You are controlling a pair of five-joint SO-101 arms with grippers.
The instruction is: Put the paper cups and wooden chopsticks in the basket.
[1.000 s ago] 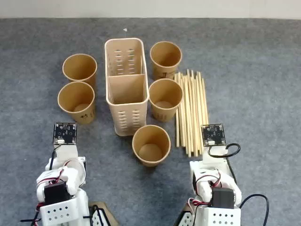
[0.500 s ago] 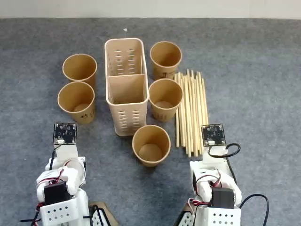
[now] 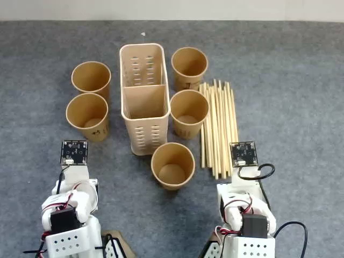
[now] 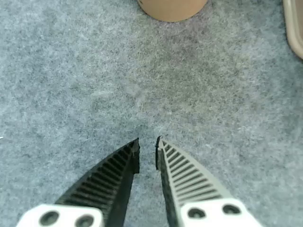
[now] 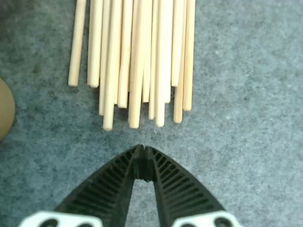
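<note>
Centrally, a cream perforated plastic basket (image 3: pixel 142 97) with two compartments stands upright on grey carpet (image 3: pixel 301 80), both compartments empty. Five brown paper cups stand upright around it: two on its left (image 3: pixel 91 78) (image 3: pixel 87 115), two on its right (image 3: pixel 189 65) (image 3: pixel 188 112), one at its near end (image 3: pixel 172 164). Pale wooden chopsticks (image 3: pixel 217 126) lie in a loose parallel bundle just right of the right-hand cups. Over bare carpet, the left gripper (image 4: pixel 147 151) has its jaws all but pressed together, holding nothing. The right gripper (image 5: pixel 143 161), jaws pressed together and empty, sits just short of the chopstick ends.
</note>
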